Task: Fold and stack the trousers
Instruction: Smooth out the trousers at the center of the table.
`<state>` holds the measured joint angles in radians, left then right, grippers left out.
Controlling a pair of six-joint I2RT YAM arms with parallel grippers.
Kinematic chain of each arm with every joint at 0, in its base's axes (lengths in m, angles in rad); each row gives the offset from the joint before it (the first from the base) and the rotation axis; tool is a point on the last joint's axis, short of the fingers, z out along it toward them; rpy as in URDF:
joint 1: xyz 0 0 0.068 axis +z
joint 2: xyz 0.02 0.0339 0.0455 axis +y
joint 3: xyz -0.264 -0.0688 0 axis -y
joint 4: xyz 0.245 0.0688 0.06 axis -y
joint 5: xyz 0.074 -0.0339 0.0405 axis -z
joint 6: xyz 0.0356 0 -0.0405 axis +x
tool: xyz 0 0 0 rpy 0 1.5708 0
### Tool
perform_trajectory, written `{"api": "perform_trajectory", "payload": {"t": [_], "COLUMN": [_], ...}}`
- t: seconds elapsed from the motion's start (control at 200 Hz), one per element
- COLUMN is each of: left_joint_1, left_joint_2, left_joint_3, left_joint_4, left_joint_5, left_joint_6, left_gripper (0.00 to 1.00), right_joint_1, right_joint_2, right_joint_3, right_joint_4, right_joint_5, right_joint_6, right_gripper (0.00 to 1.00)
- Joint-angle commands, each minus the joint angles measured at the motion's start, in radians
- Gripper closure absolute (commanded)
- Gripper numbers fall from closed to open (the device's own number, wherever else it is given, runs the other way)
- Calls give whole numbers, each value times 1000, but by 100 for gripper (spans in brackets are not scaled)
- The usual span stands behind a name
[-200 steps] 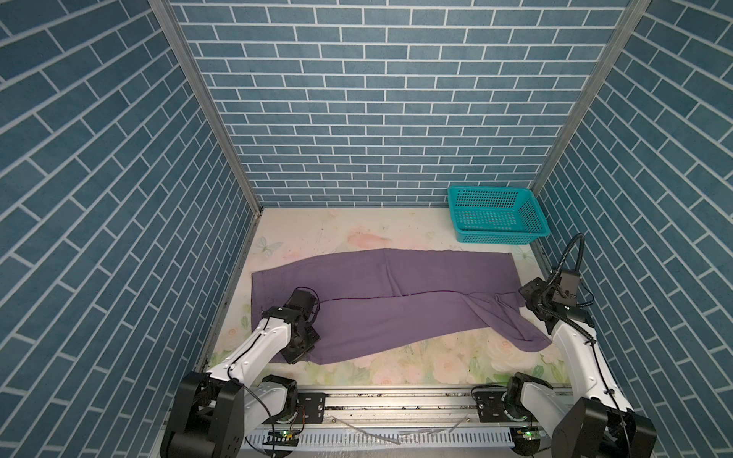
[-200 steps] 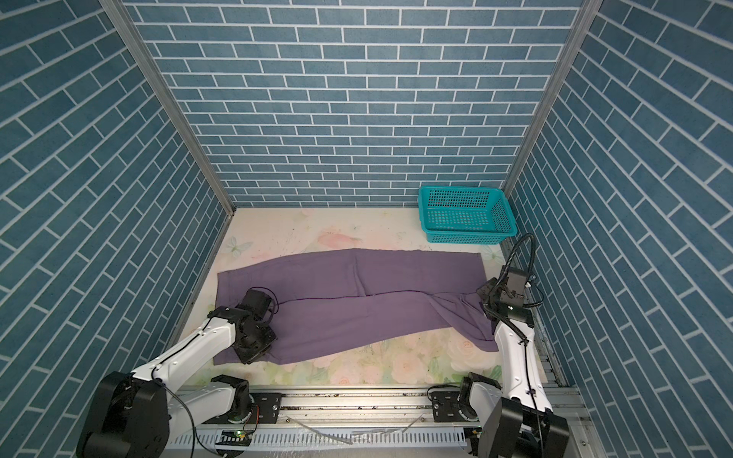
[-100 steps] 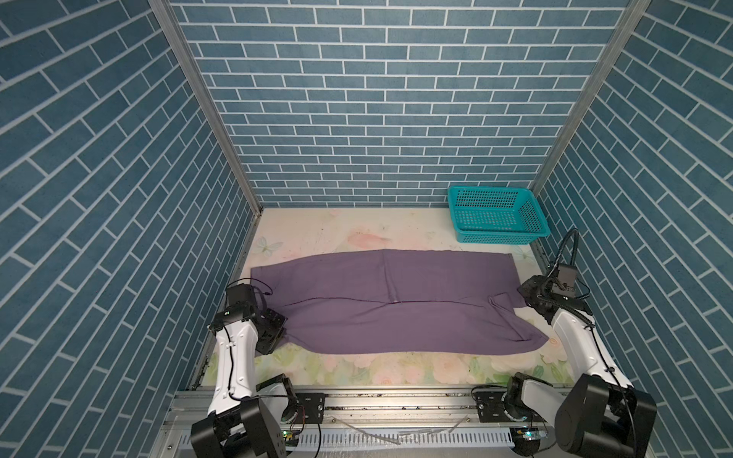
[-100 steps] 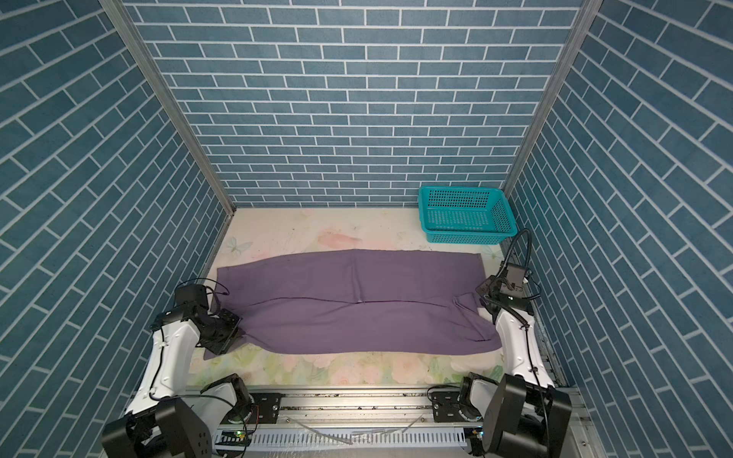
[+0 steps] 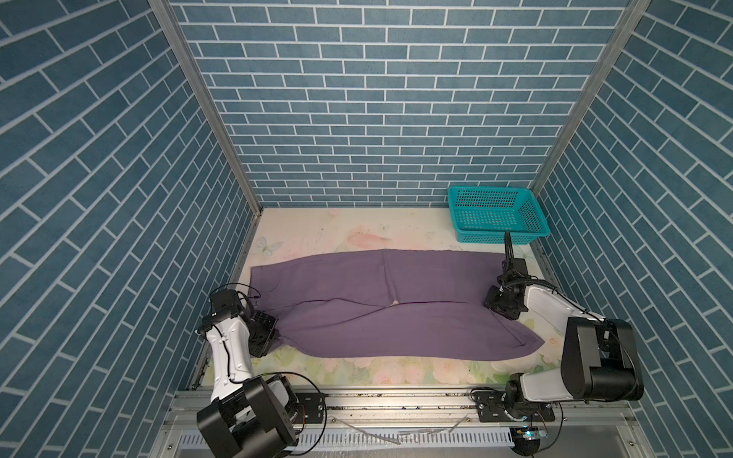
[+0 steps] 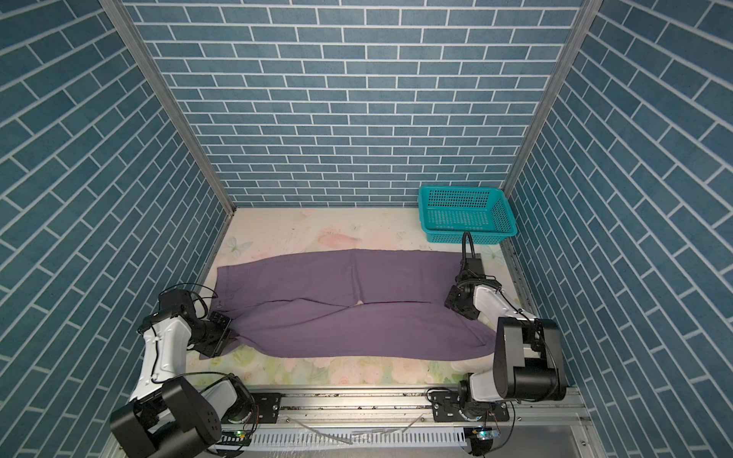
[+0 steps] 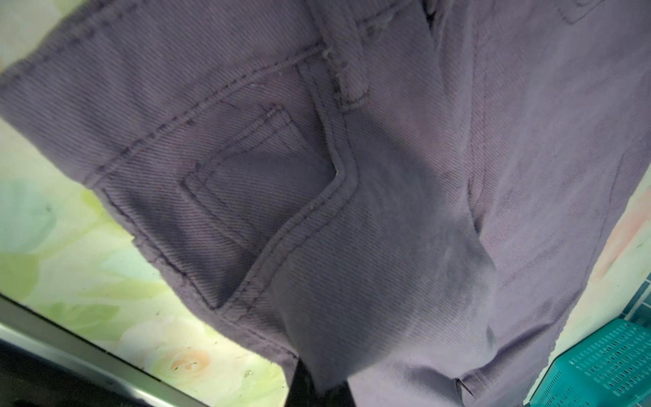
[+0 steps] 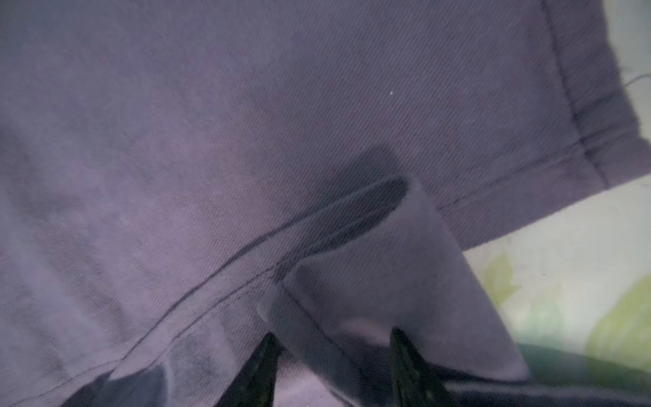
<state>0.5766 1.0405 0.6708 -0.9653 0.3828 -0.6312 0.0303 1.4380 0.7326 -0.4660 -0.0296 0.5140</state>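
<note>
Since a second ago the left arm has swung from mid-table out to the left edge, and the right gripper's jaws have parted. The pale floral-printed tabletop (image 5: 357, 234) sits inside blue brick-patterned walls (image 5: 377, 99), with a teal perforated plastic basket (image 5: 496, 214) in the far right corner. The mauve cloth trousers (image 5: 396, 321) lie flat across the middle, waistband to the left, the near layer overlapping the far one. The left gripper (image 5: 276, 331) reaches in low, its jaws pressed together on the near waist corner. The right gripper (image 5: 491, 304) rests at the hem end, its fingers (image 8: 262, 366) spread with a cloth fold between them.
</note>
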Motion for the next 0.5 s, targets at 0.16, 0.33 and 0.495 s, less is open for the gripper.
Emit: {"api": "perform_trajectory", "payload": {"t": [0.16,0.33,0.495], "left_joint_1": [9,17,22], "left_joint_2": [-20,-42,-31], "left_joint_3": [16,23,21], "left_joint_4": [4,7,17], "left_joint_5": [-25,-57,-51], "left_joint_6": [15,9,10], "left_gripper": [100,100,100], "right_joint_1": [6,-104,-306], "right_joint_2": [22,-136,-268], "right_joint_3": [50,56,39], "right_joint_4": [-48,-90,-111], "right_joint_5": [72,129,111], "right_joint_6": [-2,21,55], "right_gripper": [100,100,100]}}
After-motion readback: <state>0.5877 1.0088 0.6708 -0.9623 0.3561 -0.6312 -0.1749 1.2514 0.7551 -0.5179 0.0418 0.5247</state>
